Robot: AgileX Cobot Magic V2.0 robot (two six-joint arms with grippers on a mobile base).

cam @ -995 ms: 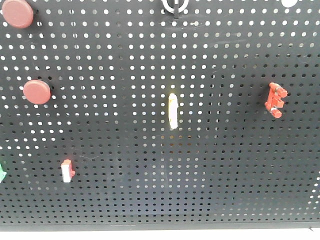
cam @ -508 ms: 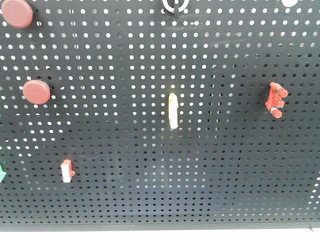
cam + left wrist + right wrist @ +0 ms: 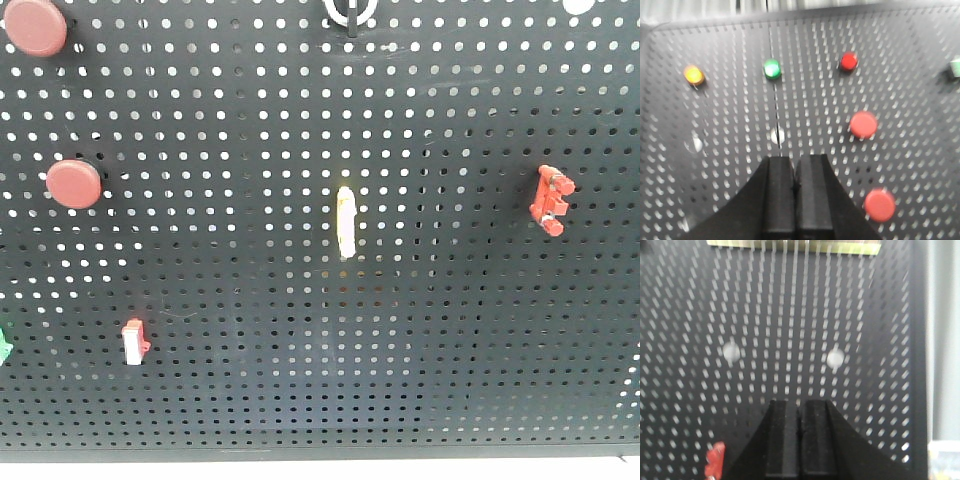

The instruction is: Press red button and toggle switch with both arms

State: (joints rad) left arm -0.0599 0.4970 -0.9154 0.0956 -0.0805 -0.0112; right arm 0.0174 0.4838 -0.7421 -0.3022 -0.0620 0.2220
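Two round red buttons sit on the black pegboard [image 3: 300, 120] at the left, one at the top corner [image 3: 36, 27] and one lower [image 3: 74, 184]. The bright red toggle switch [image 3: 551, 199] is at the right. Neither gripper shows in the front view. In the left wrist view my left gripper [image 3: 795, 162] is shut and empty, off the board, with red buttons to its right, one up [image 3: 863, 124] and one low [image 3: 879, 205]. In the right wrist view my right gripper [image 3: 800, 405] is shut and empty, with the toggle switch [image 3: 715, 460] to its lower left.
A slim pale yellow lever [image 3: 346, 221] is mid-board, and a small red-and-white switch [image 3: 134, 342] is at the lower left. The left wrist view shows small orange [image 3: 693, 75], green [image 3: 772, 68] and red [image 3: 848, 61] lamps higher on the board.
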